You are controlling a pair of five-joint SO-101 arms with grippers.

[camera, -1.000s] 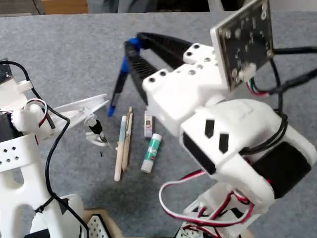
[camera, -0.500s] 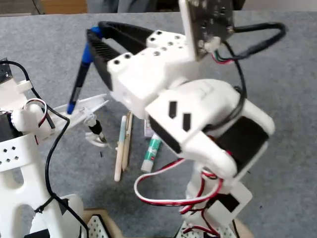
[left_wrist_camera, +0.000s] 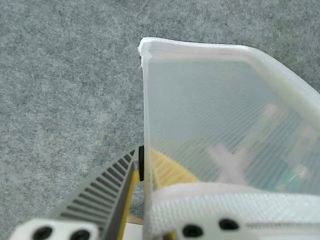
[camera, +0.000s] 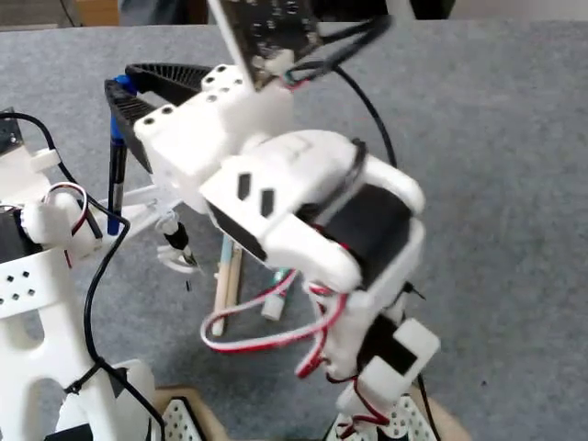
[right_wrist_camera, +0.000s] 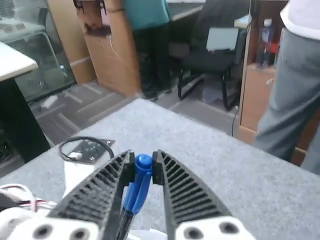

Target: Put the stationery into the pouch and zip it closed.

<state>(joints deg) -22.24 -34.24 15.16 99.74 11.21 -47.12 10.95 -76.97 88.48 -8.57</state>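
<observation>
Grey felt table (camera: 478, 165), with office furniture and a standing person behind it in the right wrist view. My right gripper (right_wrist_camera: 142, 159) is clamped narrow on the top of a blue pen (right_wrist_camera: 134, 189). In the high view that gripper (camera: 119, 87) sits far left, and the pen (camera: 115, 179) hangs upright from it, tip down. The left gripper (left_wrist_camera: 144, 172) is closed on an edge of the white mesh pouch (left_wrist_camera: 215, 110). In the high view the pouch (camera: 152, 196) is held just right of the pen. I can't tell if the tip is inside the mouth yet.

Not packed, near the middle of the table:
- two wooden sticks (camera: 223, 289)
- a glue stick (camera: 274, 303), half under my right arm

Blurry shapes show through the mesh, and I can't tell if they are inside or on the table beneath.

My read is early stage: pen being delivered, nothing clearly in. The sticks, the glue stick and the zipping are all left.
</observation>
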